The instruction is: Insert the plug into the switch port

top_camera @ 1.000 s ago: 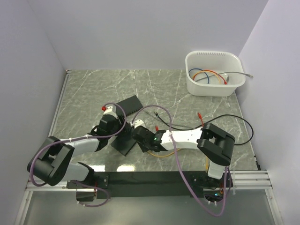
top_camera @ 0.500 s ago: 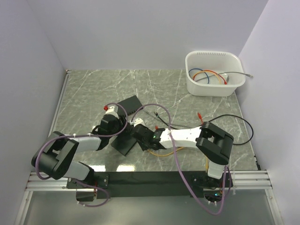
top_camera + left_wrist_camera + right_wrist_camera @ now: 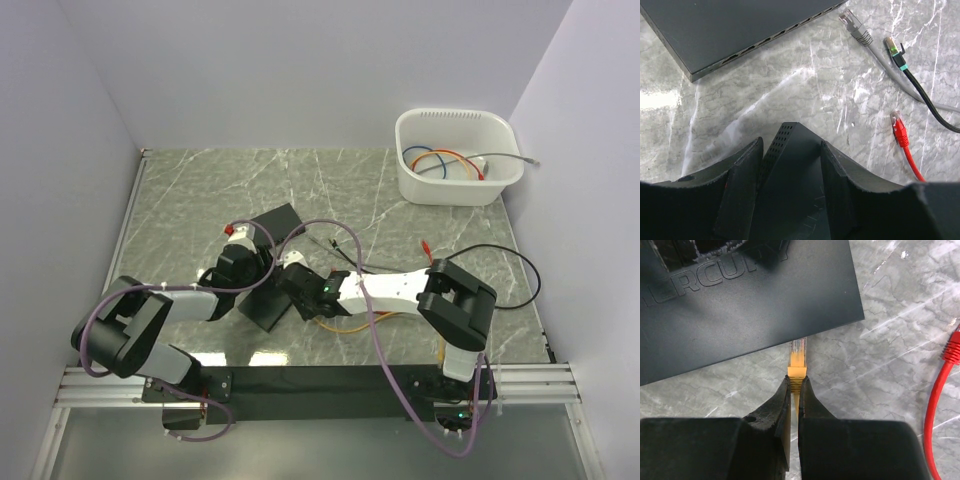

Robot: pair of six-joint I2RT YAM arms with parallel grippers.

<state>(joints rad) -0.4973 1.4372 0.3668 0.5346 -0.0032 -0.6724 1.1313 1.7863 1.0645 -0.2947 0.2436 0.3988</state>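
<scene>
Right claw [image 3: 794, 382]: tips pressed together on a yellow plug [image 3: 797, 360], gripped at its ribbed boot, clear tip pointing away from the wrist. Plug tip meets the near edge of the black switch [image 3: 740, 305]; from the right wrist view it is hard to tell whether the tip sits inside a port or only butts against the edge. Switch lid shows raised lettering. Left claw [image 3: 791, 145]: fingers [image 3: 742, 185] half spread, one on each side of the same switch, apparently touching its side walls; a vented side panel shows between them. Switch lies flat on the grey marbled counter [image 3: 200, 190], in front of the two arm bases and between the claws, which meet over it from opposite sides. Second switch [image 3: 715, 30] lies farther back on the counter, apart from the first, port row facing the left wrist camera. Loose on the counter near it: grey cable [image 3: 856, 26], black cable [image 3: 920, 95] with a greenish plug, red cable [image 3: 901, 132]. White bin [image 3: 420, 185] at the far right corner holds coiled cables.
</scene>
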